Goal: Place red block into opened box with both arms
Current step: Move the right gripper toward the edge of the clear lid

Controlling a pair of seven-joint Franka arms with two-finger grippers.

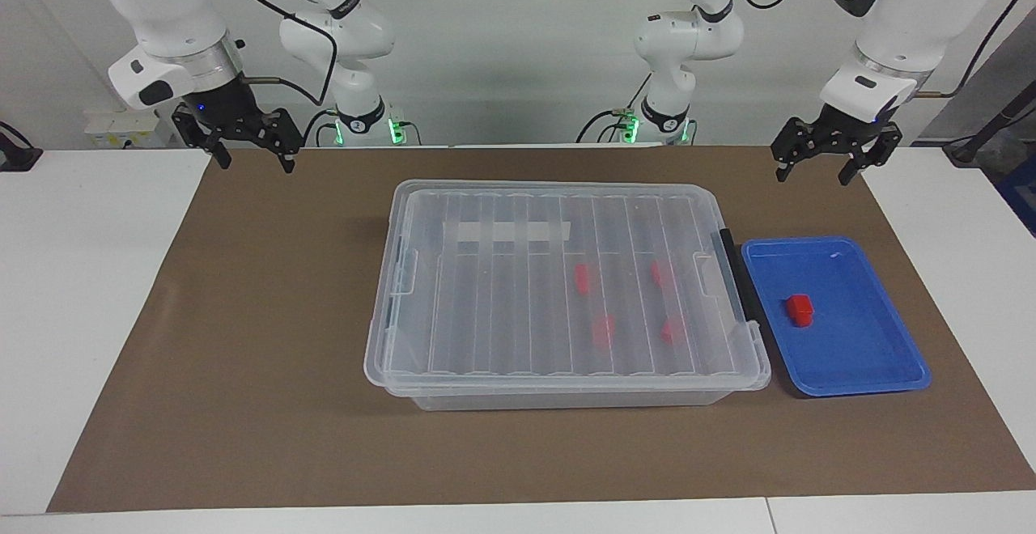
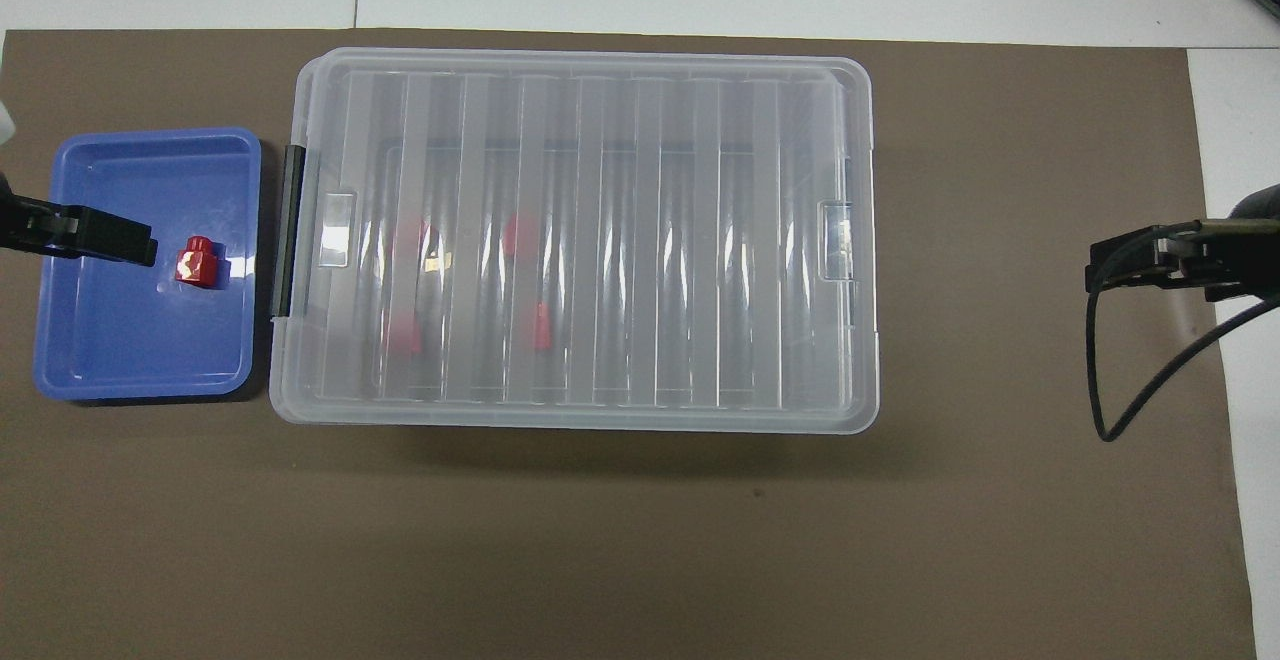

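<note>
One red block (image 1: 800, 310) (image 2: 197, 262) lies in a small blue tray (image 1: 858, 352) (image 2: 130, 340), beside the box at the left arm's end of the table. The box (image 1: 558, 399) (image 2: 570, 422) is a large clear bin in the middle of the mat. Its ribbed clear lid (image 1: 502, 307) lies flat on top, covering it. Several more red blocks (image 1: 582, 277) (image 2: 519, 233) show through the lid. My left gripper (image 1: 813, 176) (image 2: 120, 238) hangs open and empty, high over the tray's outer end. My right gripper (image 1: 255, 163) (image 2: 1100, 270) hangs open and empty over the mat's other end.
A brown mat (image 1: 243, 356) covers the white table. The box has a black handle (image 1: 740, 275) on the end beside the tray and a white strip (image 1: 506, 231) on its side wall. A black cable (image 2: 1110, 410) loops down from the right arm.
</note>
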